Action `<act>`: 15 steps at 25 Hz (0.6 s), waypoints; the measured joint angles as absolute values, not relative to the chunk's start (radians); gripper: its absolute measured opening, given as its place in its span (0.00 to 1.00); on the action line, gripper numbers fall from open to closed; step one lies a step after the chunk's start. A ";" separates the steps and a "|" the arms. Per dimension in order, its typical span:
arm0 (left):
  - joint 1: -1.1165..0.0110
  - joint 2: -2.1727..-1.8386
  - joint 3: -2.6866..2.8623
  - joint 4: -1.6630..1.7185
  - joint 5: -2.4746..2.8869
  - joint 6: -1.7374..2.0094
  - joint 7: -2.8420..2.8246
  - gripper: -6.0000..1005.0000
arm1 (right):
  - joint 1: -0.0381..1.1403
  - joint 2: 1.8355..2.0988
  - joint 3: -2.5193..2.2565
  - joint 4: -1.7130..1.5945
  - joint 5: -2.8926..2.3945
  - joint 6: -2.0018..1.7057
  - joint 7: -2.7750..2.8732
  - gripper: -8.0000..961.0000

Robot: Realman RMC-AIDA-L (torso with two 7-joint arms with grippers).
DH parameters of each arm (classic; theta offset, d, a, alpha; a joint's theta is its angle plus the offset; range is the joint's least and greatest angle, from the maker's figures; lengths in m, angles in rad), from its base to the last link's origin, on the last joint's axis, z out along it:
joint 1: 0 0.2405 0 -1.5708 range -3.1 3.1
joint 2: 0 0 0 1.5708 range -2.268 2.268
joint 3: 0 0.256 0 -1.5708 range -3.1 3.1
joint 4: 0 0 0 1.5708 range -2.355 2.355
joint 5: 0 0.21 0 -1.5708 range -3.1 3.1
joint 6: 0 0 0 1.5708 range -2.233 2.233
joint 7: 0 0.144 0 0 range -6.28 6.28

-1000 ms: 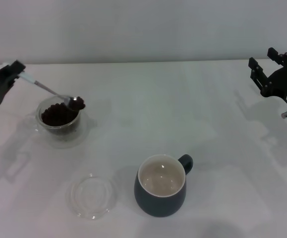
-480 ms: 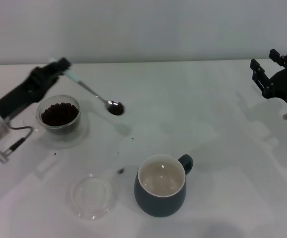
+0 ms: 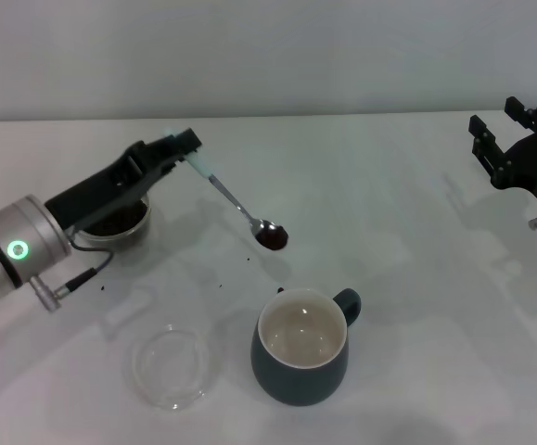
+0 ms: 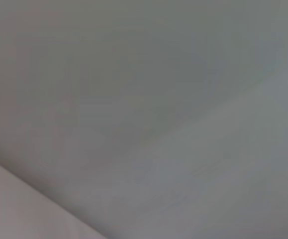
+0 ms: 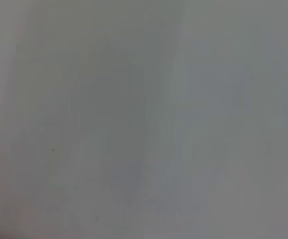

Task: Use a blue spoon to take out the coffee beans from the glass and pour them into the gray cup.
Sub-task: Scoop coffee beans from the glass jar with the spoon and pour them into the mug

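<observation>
The spoon point(image 3: 242, 212), loaded with beans point(image 3: 273, 238), was held by the left claw point(image 3: 186, 148) left of centre, above the cup point(image 3: 300, 358); the right claw point(image 3: 509, 139) was parked open, upper right.

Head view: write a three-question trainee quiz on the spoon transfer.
1. True or false: the blue spoon in the left gripper carries coffee beans.
2. The gray cup holds: A) beans B) nothing visible C) the spoon.
3. Fill in: a few loose beans lie on the ____.

Key: 1 true; 2 B; 3 table. The right gripper sits idle at the far right.
</observation>
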State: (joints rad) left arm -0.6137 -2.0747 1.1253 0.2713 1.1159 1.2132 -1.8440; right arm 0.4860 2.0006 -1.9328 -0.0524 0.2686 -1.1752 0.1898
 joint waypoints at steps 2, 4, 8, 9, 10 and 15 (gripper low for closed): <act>-0.616 -2.076 1.146 0.271 1.114 1.214 -1.851 0.13 | 0.486 2.001 -1.933 -0.053 0.269 -1.175 0.190 0.54; -0.617 -2.078 1.158 0.270 1.113 1.226 -1.858 0.13 | 0.486 2.000 -1.933 -0.054 0.269 -1.175 0.190 0.54; -0.617 -2.081 1.162 0.254 1.114 1.277 -1.861 0.13 | 0.486 2.000 -1.933 -0.055 0.269 -1.175 0.190 0.54; -0.617 -2.081 1.162 0.249 1.114 1.287 -1.862 0.13 | 0.486 2.000 -1.933 -0.055 0.269 -1.175 0.191 0.54; -0.616 -2.081 1.162 0.242 1.115 1.294 -1.862 0.13 | 0.486 2.000 -1.933 -0.055 0.269 -1.175 0.192 0.54; -0.598 -2.080 1.163 0.230 1.119 1.325 -1.859 0.13 | 0.484 2.001 -1.933 -0.055 0.268 -1.175 0.195 0.54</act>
State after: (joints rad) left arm -0.5982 -2.0802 1.1628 0.2302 1.1194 1.3247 -1.8590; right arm 0.4840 2.0013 -1.9328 -0.0552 0.2684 -1.1750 0.1951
